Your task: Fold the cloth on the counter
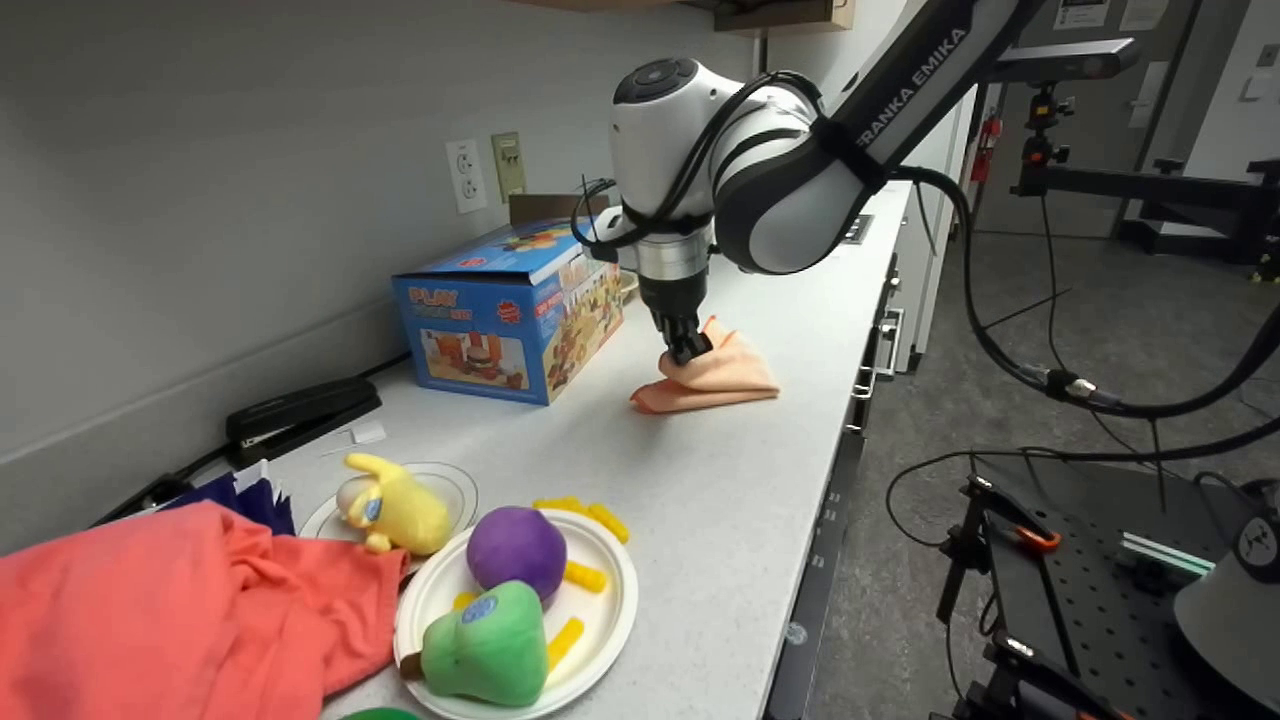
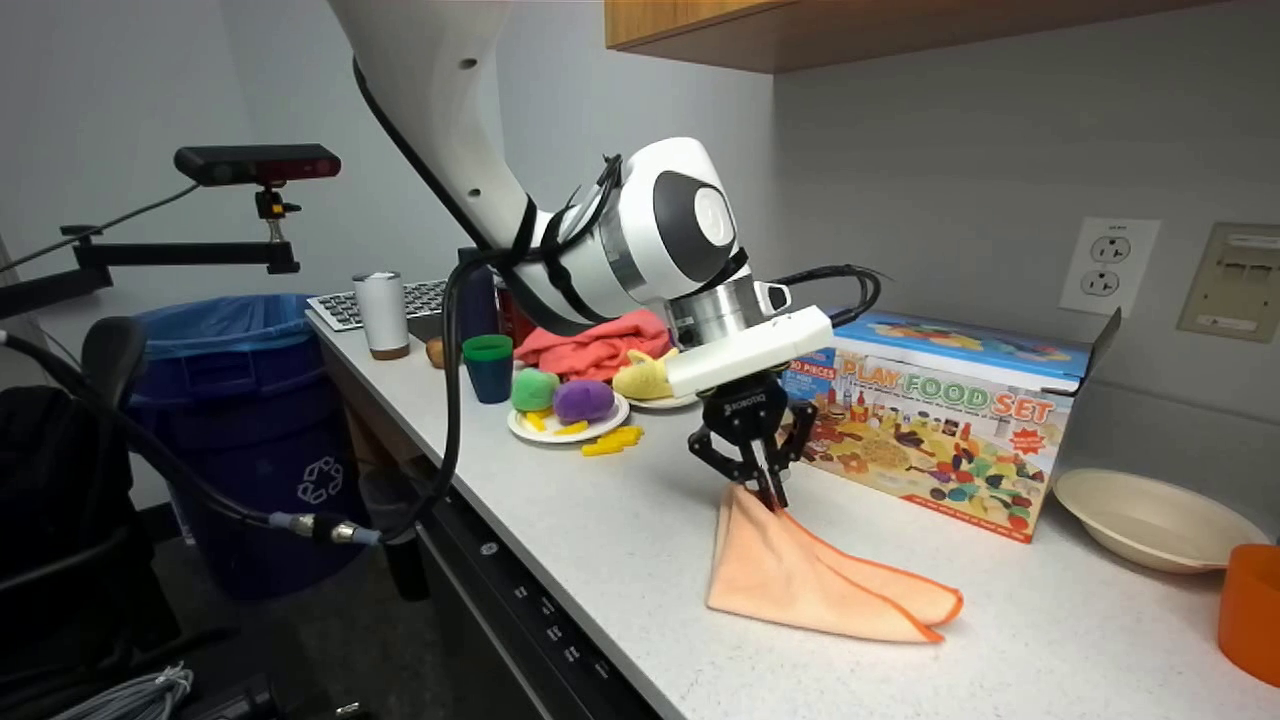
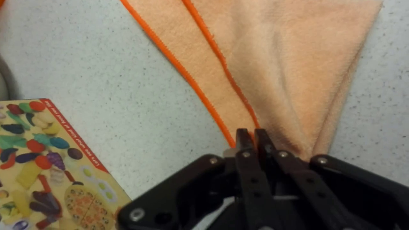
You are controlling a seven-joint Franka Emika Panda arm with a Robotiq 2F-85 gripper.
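The peach cloth (image 1: 735,370) with an orange hem lies on the white counter (image 1: 700,500). It also shows in an exterior view (image 2: 800,585) and in the wrist view (image 3: 306,57). It is doubled over, with two hem edges side by side and a soft crease. My gripper (image 2: 772,498) points down at the cloth's box-side end. In the wrist view the gripper (image 3: 251,132) has its fingertips nearly together, with a strip of orange hem pinched between them. The cloth is bunched and slightly raised at the fingers. The far end rests flat. The pinched part is mostly hidden by the fingers.
A blue play food box (image 2: 930,430) stands close beside the gripper against the wall. A beige bowl (image 2: 1150,520) and an orange cup (image 2: 1250,610) stand past it. A plate (image 1: 610,640) with plush toys and a red cloth (image 1: 180,610) lie farther along. The counter's front edge (image 1: 815,530) drops off.
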